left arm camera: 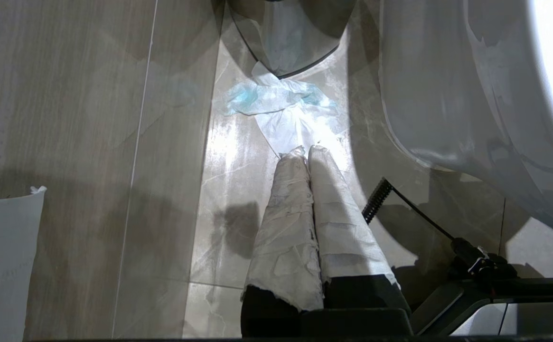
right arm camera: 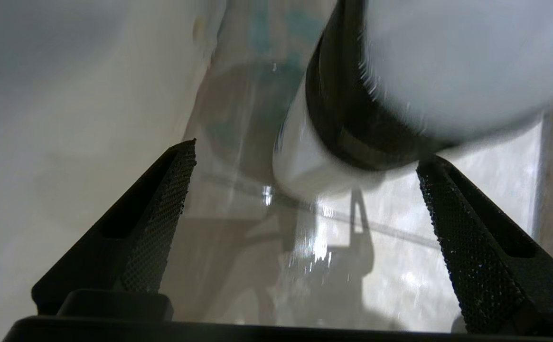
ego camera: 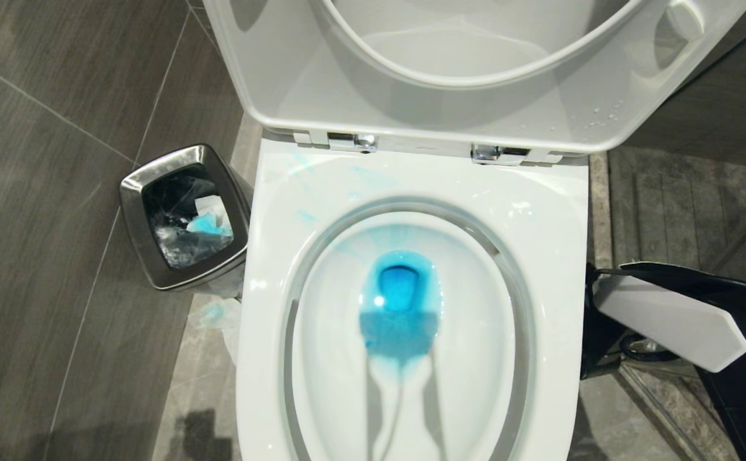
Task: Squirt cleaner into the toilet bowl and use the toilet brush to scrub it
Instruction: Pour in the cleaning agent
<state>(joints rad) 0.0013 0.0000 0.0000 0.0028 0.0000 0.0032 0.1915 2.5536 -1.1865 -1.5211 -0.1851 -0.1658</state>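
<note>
Grey tiled floor (ego camera: 59, 256), blue cleaner (ego camera: 399, 307) in toilet bowl (ego camera: 539, 218), right hand (right arm camera: 304, 199) wide open, empty

Grey tiled floor (ego camera: 46, 256), toilet bowl (ego camera: 558, 211) standing on it, steel bin (ego camera: 155, 269) beside, crumpled tissue (ego camera: 219, 315) (blue-stained) between them

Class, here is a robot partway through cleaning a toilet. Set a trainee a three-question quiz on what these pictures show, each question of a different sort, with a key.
1. True or false: the water in the toilet bowl is tinted blue by the cleaner.
2. The steel bin stands on which side of the bowl, by the robot's own sides? A left, B right, C behind the tank.
3. Fill in: the right claw is ____, the left claw is ____.

Key: 1 true; 2 A; 3 open, shut.
</note>
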